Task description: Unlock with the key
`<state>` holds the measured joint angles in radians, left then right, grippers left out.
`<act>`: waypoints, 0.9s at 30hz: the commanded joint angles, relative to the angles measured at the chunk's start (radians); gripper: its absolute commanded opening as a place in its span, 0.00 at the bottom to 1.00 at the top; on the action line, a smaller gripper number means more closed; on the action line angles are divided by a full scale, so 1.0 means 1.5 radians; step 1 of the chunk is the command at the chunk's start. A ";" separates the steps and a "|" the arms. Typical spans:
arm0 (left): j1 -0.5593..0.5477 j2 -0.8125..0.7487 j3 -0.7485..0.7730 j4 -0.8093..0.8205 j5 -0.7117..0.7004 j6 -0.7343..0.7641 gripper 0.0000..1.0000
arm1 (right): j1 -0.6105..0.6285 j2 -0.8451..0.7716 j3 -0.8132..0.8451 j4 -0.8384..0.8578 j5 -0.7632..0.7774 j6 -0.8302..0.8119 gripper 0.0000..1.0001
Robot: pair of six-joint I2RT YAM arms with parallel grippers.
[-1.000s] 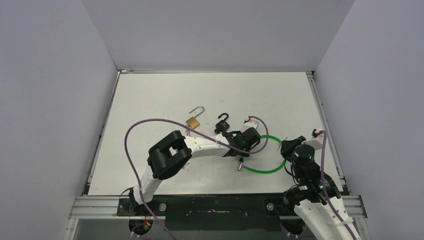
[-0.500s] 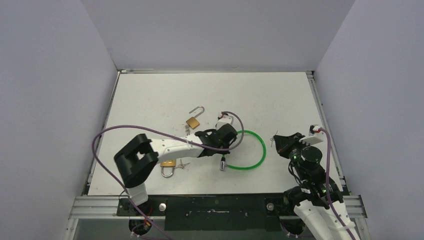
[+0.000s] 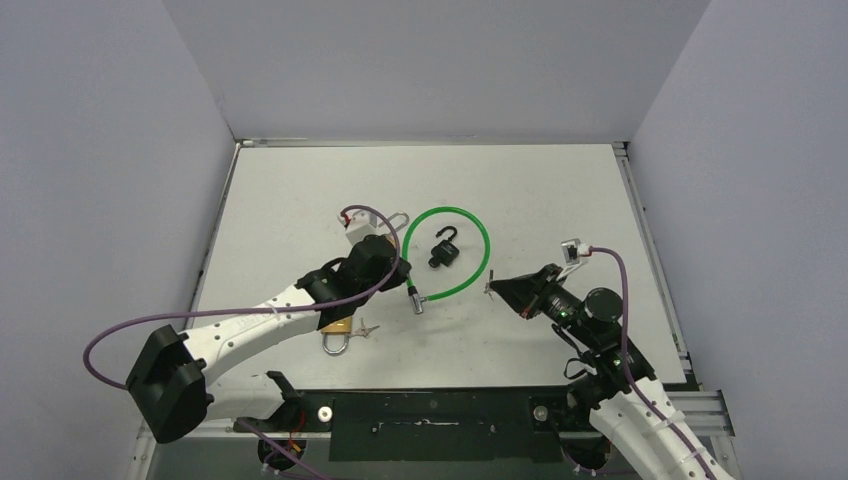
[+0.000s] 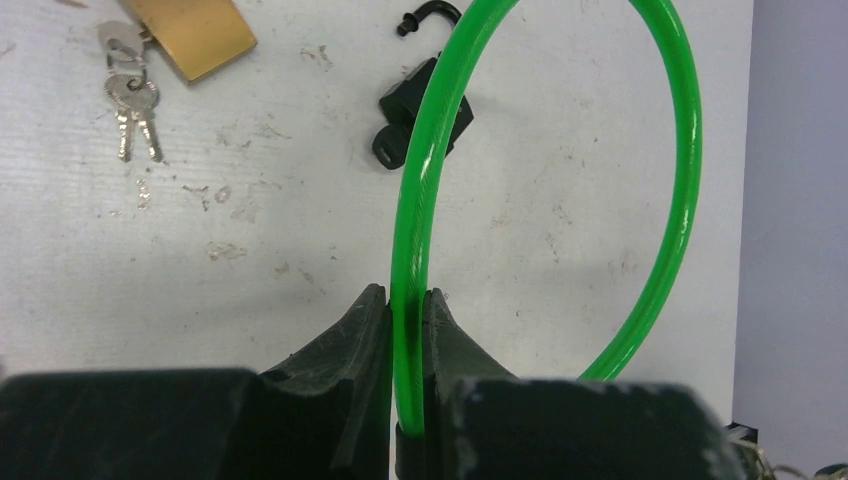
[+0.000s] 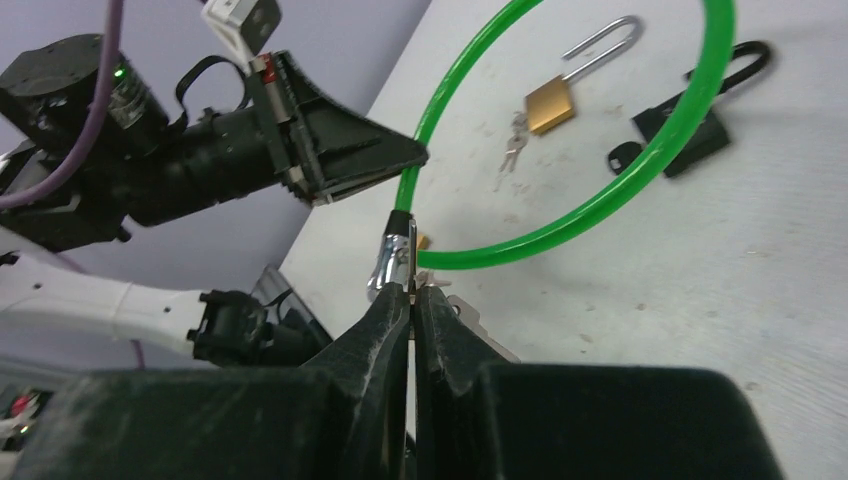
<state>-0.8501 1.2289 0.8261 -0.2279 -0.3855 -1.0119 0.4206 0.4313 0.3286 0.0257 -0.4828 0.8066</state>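
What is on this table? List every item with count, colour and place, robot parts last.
Cable: one, green, looped mid-table around the black padlock.
Black padlock: one, shackle open, inside the loop.
Far brass padlock: one, shackle open, left of the loop.
Near brass padlock: one, partly under the left arm.
Keys: small silver bunch, beside the far brass padlock.
Table: one, white.
Left gripper: black, shut on the cable.
Right gripper: black, shut, right of the loop.
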 commanded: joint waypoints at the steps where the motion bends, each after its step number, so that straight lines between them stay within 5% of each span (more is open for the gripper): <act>1: 0.035 -0.073 -0.033 0.053 0.006 -0.112 0.00 | 0.099 0.029 -0.039 0.194 -0.040 0.048 0.00; 9: 0.156 -0.135 -0.093 0.085 0.144 -0.160 0.00 | 0.416 0.236 -0.033 0.288 0.198 0.013 0.00; 27: 0.218 -0.171 -0.129 0.130 0.313 -0.087 0.00 | 0.424 0.511 0.086 0.409 0.156 0.042 0.00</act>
<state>-0.5343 1.0115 0.6392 -0.1658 0.0265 -1.1614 1.0611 1.1801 0.4225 0.5156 -0.2203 0.8547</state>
